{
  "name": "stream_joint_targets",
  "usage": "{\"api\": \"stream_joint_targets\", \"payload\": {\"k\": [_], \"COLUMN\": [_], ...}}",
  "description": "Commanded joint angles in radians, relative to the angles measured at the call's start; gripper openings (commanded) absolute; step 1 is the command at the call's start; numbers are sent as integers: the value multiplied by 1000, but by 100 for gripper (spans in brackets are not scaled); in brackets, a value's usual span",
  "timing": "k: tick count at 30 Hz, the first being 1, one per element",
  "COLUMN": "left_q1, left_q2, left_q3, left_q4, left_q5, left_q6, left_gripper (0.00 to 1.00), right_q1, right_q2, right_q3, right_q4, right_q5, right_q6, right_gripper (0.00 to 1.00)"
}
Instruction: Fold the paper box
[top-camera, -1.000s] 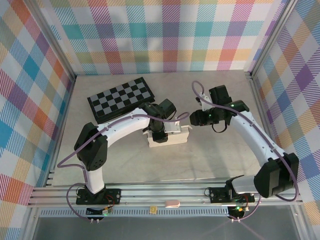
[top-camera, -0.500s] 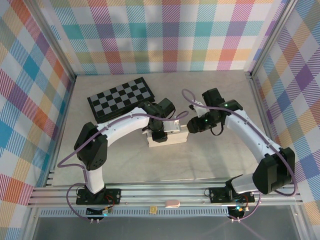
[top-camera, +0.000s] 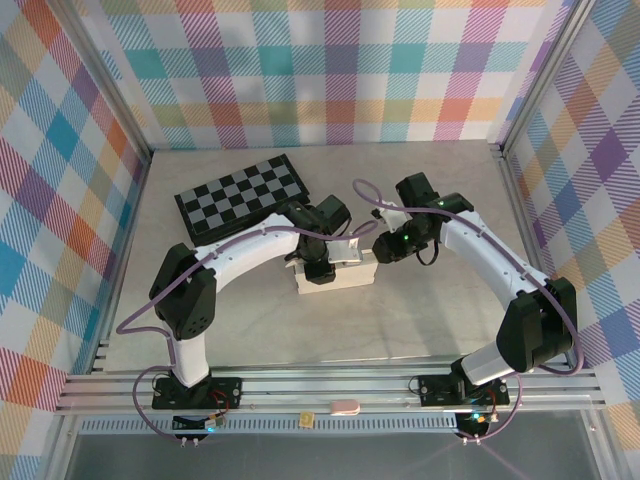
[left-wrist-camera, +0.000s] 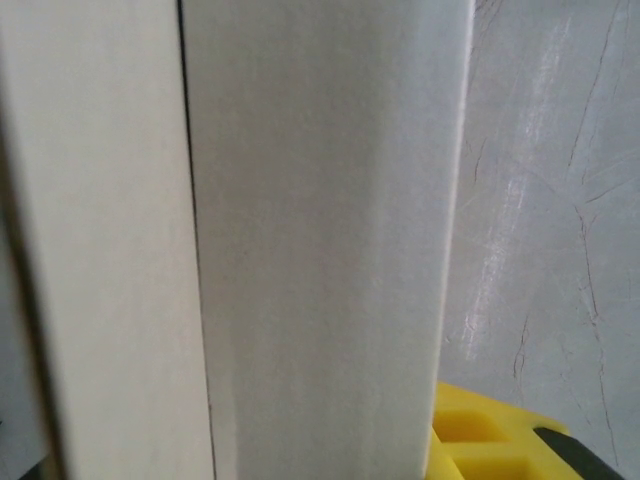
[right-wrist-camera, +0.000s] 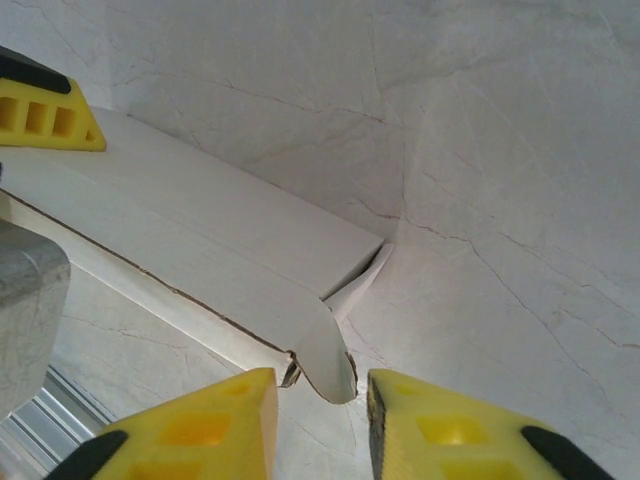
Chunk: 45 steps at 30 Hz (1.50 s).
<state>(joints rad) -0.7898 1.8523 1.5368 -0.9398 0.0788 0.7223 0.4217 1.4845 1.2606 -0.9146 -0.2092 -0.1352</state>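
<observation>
Black-and-grey checkered board (top-camera: 243, 198): upper left of the top view, lying flat and slanted on the pale marbled worktop (top-camera: 430, 320).

White left arm (top-camera: 240, 250): climbs from its base at lower left and arcs toward the frame's centre, with a purple cable running along it.

Left hand (top-camera: 320, 268): frame centre, just below the board's right corner, set down onto the left half of the paper box (top-camera: 340, 279). How far it is parted cannot be told. In the left wrist view one yellow fingertip (left-wrist-camera: 480, 445) sits at the lower right, just beside the cardboard. In the right wrist view a yellow finger (right-wrist-camera: 45, 115) of this hand rests on the box at upper left.

Paper box: plain white cardboard, a long shallow shape on the worktop at the centre of the top view, between the two hands.
- Left wrist view: its panels cover the left and middle, and a dark seam runs from top to bottom.
- Right wrist view: a long panel slopes from upper left to centre, ending in a small folded corner flap and a rounded tab (right-wrist-camera: 328, 365).

Right hand (top-camera: 384, 246): just right of centre, at the box's right end. In the right wrist view its two yellow fingers (right-wrist-camera: 205, 425) stand apart at the bottom edge, gripping nothing. The rounded tab hangs just above the gap, nearer the finger on the frame's right. Contact cannot be told.

White right arm (top-camera: 500, 270): sweeps from lower right up to that hand.
</observation>
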Motion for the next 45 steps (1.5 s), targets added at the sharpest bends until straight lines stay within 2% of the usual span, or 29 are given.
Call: {"api": "stream_joint_targets", "payload": {"k": [1, 8, 25, 36, 45], "left_q1": [13, 16, 20, 25, 29], "left_q2": [25, 25, 33, 35, 40], "left_q3": [26, 29, 43, 51, 59], "left_q4": [-20, -19, -13, 4, 11], "left_q5": [20, 26, 32, 27, 15], "left_q6": [-6, -7, -22, -54, -65], "left_gripper": [34, 34, 34, 36, 36], "right_q1": [9, 13, 40, 54, 54], "right_q2": [16, 32, 46, 85, 83], "right_q3": [31, 45, 70, 143, 86], "right_q4": [-6, -1, -3, -50, 10], "right_q5": [-9, 13, 40, -7, -12], "right_q6": [-19, -19, -6, 168, 250], "right_gripper": [26, 21, 0, 0, 0]}}
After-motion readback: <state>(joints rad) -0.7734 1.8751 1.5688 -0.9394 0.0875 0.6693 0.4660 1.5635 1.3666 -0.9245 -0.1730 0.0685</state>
